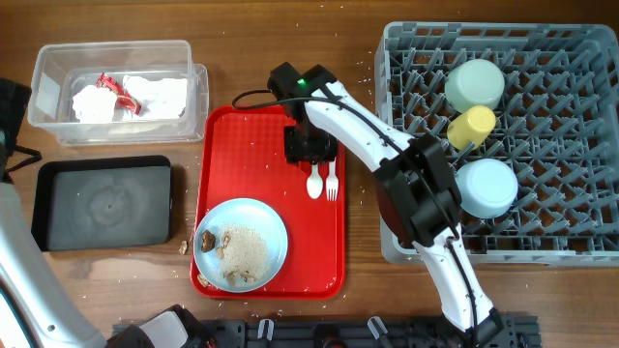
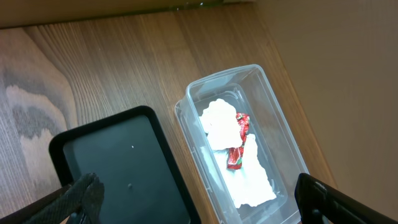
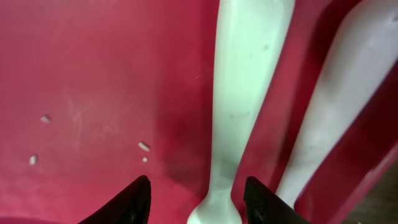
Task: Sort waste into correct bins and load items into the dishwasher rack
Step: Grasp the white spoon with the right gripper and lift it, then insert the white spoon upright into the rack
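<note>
Wooden worktop [image 1: 261, 39], scattered with pale specks.

- Right gripper [image 3: 198, 200]: low over the red tray [image 1: 232, 155], fingers spread, one on either side of a white handle and not pressed on it. A second white handle lies just beside the first, outside the fingers.
- Spoon [image 1: 314, 181] and fork [image 1: 331, 180]: side by side on the red tray, directly under the right gripper, handles toward it.
- Plate [image 1: 263, 215]: on the same tray, nearer the robot than the right gripper, carrying crumbs [image 1: 242, 253] and brown bits.
- Rack [image 1: 561, 222]: to the right gripper's right, holding a green bowl [image 1: 474, 84], a cup [image 1: 471, 126] and a blue bowl [image 1: 486, 187].
- Left gripper [image 2: 199, 205]: fingers spread wide, holding nothing, high above the worktop.
- Tub [image 1: 48, 68]: below and ahead of the left gripper, containing napkins [image 1: 160, 94] and a wrapper [image 1: 116, 89].
- Black tray [image 1: 102, 203]: just beside the tub, under the left gripper's left finger.
</note>
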Controlling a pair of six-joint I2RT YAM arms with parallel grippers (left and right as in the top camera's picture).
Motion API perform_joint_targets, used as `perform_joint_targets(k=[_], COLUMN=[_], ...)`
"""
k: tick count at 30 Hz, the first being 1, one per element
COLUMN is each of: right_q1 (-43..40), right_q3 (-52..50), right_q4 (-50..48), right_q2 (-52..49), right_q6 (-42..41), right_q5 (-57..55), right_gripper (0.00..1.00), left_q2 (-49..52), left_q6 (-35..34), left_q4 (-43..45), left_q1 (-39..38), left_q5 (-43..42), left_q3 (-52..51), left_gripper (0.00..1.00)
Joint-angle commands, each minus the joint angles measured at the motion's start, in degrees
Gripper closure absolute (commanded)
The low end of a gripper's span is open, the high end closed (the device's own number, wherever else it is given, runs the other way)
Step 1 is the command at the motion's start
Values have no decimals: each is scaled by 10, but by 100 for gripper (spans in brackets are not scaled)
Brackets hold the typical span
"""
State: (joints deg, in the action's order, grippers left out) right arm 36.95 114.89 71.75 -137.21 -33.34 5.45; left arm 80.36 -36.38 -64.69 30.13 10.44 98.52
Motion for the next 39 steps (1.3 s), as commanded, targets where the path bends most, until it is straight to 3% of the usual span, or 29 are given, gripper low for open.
perform_joint_targets(k=[1, 3, 5, 9, 17, 20, 23, 25, 32, 36, 38, 39], right_q1=[2, 4, 9, 7, -70, -126, -231, -268, -320, -320, -320, -320], right_q3=[-3, -3, -3, -2, 14, 14, 14, 11, -32, -134, -172, -178], right_q4=[-2, -2, -2, 1, 16, 24, 24, 23, 26, -32, -59, -61], right_q2=[-30, -33, -33, -29, 137, 216, 277, 275, 268, 268, 268, 268], right_q6=[2, 1, -9, -11, 67, 98, 192, 253, 304, 308, 308, 302], right_q5=[-3, -1, -8, -16, 14, 3, -34, -41, -85, -85, -80, -80], right_gripper=[56, 58, 65, 96, 96, 96, 96, 95, 96, 96, 90, 79], left_q2=[1, 1, 1, 1, 1, 1, 1, 1, 1, 1, 1, 1], left_q6=[-5, -5, -5, -5, -5, -5, -5, -5, -5, -5, -5, -5], left_q4=[0, 0, 0, 0, 0, 0, 0, 0, 0, 0, 0, 0], left_q1=[3, 3, 3, 3, 3, 3, 3, 3, 3, 3, 3, 3], left_q5=[1, 1, 1, 1, 1, 1, 1, 1, 1, 1, 1, 1], left_q3=[1, 1, 1, 1, 1, 1, 1, 1, 1, 1, 1, 1], left_gripper=[0, 0, 0, 0, 0, 0, 0, 0, 0, 0, 0, 0])
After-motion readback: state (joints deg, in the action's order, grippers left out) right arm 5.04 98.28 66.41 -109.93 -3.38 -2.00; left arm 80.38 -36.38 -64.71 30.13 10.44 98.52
